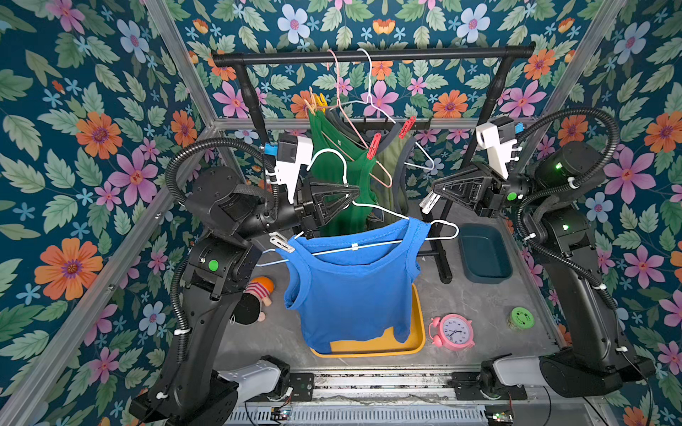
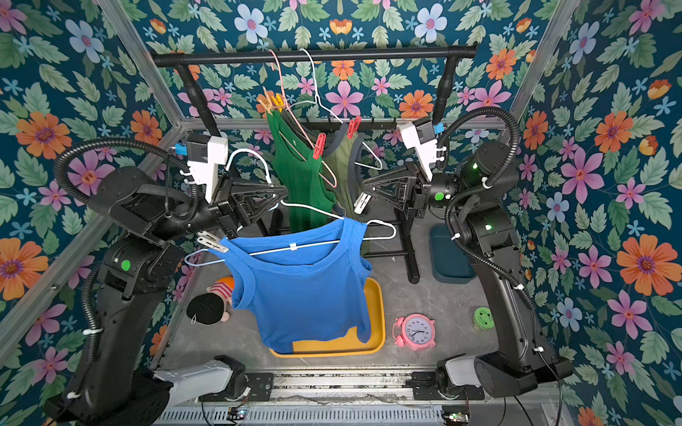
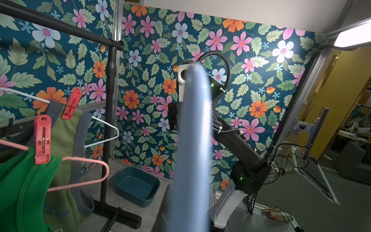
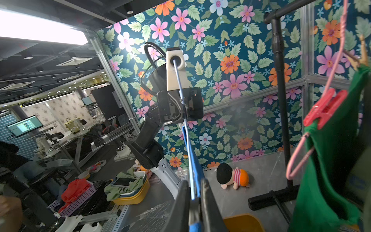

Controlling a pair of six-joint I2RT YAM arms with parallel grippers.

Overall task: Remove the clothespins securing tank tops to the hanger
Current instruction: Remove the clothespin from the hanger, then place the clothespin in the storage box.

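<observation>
A royal blue tank top hangs on a white hanger in mid-air. My left gripper is shut on that hanger's neck, and the wire blurs across the left wrist view. One pale grey clothespin still pins the top's left shoulder. My right gripper is shut on another pale grey clothespin, just off the hanger's right end. On the rack hang a bright green top and an olive top, with two red clothespins and yellow and peach ones.
The black rack stands at the back. A teal bin sits beside its right foot. A yellow tray lies under the blue top. A pink alarm clock, a green round object and a doll lie on the table.
</observation>
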